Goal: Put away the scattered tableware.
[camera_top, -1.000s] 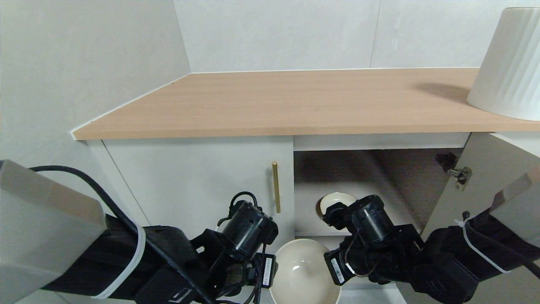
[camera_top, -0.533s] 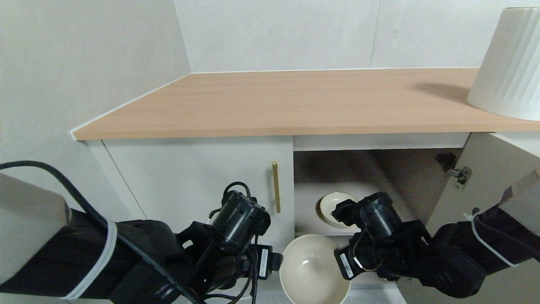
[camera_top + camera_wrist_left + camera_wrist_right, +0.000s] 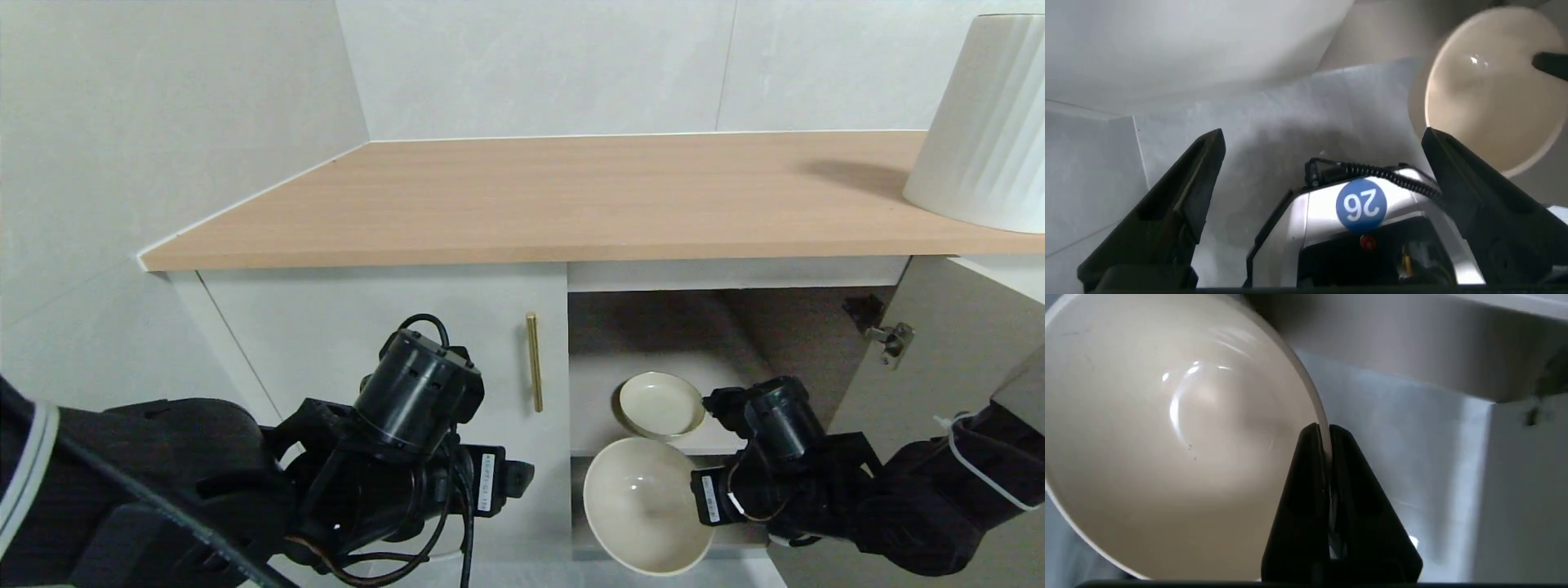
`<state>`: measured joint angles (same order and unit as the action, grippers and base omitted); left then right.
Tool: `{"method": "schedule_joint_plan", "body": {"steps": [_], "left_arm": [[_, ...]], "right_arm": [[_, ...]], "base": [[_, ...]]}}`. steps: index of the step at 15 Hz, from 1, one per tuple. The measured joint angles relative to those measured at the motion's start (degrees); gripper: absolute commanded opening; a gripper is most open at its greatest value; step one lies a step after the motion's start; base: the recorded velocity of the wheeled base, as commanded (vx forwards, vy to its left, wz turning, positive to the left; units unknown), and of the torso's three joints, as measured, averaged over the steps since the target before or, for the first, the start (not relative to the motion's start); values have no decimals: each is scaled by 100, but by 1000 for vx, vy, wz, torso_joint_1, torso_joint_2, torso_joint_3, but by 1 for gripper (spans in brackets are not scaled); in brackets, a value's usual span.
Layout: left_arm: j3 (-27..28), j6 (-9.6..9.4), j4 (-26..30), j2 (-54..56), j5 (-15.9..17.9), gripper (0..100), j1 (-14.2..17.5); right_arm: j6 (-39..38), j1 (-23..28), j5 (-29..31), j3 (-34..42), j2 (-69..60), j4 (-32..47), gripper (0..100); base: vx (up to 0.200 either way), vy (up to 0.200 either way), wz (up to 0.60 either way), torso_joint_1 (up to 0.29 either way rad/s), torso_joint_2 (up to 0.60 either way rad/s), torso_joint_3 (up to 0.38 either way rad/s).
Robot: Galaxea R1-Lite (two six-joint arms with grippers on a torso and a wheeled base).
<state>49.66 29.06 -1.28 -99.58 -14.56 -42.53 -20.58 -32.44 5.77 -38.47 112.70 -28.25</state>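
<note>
head view: the right gripper (image 3: 700, 496) is pinching the rim of the big cream bowl (image 3: 641, 506), which is hanging tilted just in front of the open cabinet (image 3: 653, 327), below the small dish (image 3: 661, 403) on its shelf.

left wrist view: the left gripper (image 3: 1321, 140) is hovering with its fingers spread, the bowl (image 3: 1490, 90) off to one side.

right wrist view: the fingers (image 3: 1306, 498) are pressing together on the bowl's rim, so i'd judge the right arm is the one carrying it inward.

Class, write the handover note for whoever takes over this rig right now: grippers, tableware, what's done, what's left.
Left gripper: open, empty, in front of the closed door.
Right gripper: shut on the rim of the big bowl, held before the open cabinet.
Done: small dish lies on the shelf.
Left: set the big bowl inside, release; probably shut the open door.
</note>
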Motion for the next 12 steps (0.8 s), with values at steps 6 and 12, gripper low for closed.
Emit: {"method": "schedule_joint_plan", "body": {"steps": [6,12], "left_arm": [[26,6,0,127,-5,100,0],[78,9,6,199,-9,100,-7]], "right_arm": [[-1242,218,514,-378,127,-271,0],[-1668,610,1087,-1248,775,-251,0]], "base": [[0,0,0,0,0,0],[0,0,0,0,0,0]]}}
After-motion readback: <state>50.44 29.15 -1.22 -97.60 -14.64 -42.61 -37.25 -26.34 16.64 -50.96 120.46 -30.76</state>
